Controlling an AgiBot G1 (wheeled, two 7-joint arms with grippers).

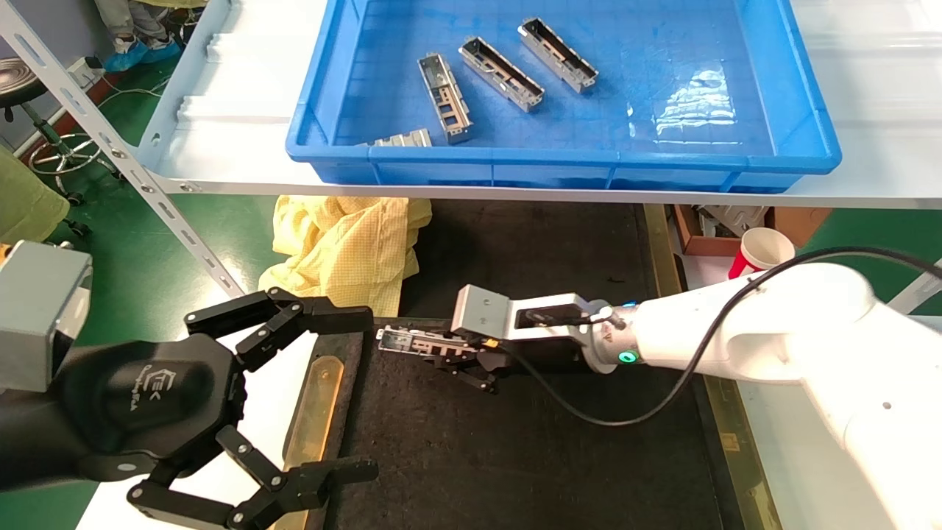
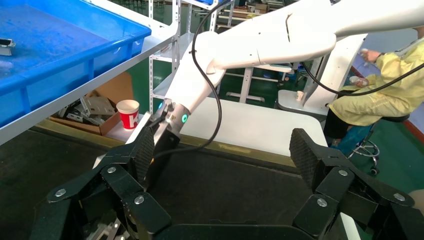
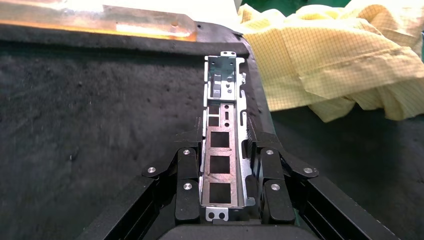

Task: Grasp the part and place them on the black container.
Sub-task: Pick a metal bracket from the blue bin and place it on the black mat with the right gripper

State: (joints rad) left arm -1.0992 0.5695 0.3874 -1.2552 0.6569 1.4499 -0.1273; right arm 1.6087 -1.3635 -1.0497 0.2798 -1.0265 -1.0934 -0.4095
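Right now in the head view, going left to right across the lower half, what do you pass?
Left gripper, open → brass-coloured side strip of the black container → the part → right gripper, shut on the part → red and white paper cup.

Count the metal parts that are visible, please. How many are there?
5. Three parts lie in the blue bin. A fourth peeks above its front wall, partly hidden. The right gripper holds the fifth part over the black container.
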